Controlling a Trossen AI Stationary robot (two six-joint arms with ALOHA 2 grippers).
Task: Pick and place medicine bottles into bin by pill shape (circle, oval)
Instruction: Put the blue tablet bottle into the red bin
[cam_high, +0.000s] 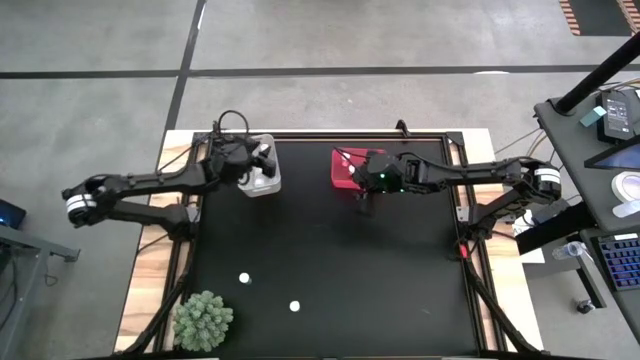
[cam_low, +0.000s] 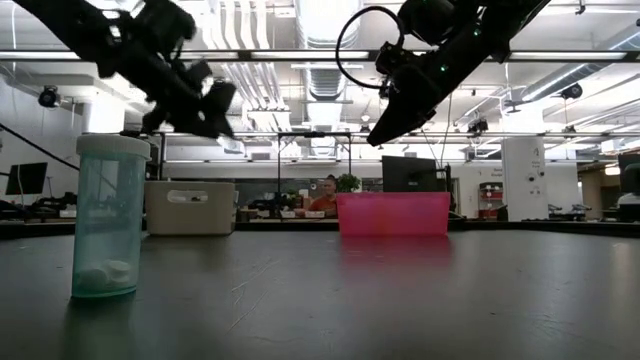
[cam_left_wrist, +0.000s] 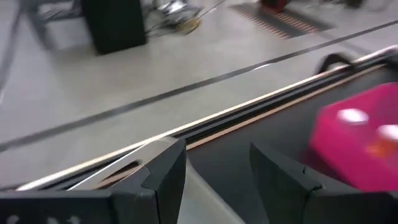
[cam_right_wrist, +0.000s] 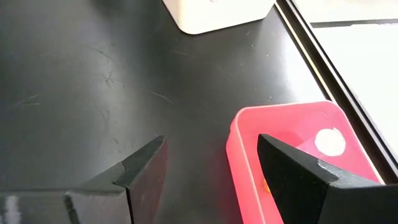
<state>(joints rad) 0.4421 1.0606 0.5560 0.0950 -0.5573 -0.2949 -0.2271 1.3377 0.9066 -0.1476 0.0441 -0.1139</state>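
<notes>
Overhead, my left claw hangs over the clear bin at eleven o'clock on the table, and my right claw hangs beside the red bin at twelve. Two medicine bottles wait at seven. Low down, one bottle stands at nine o'clock. From the left wrist, fingers stand apart, empty. From the right wrist, fingers gape wide, empty, with a white cap in the red bin. Best, I judge, to swing one arm back and descend squarely over a cap.
</notes>
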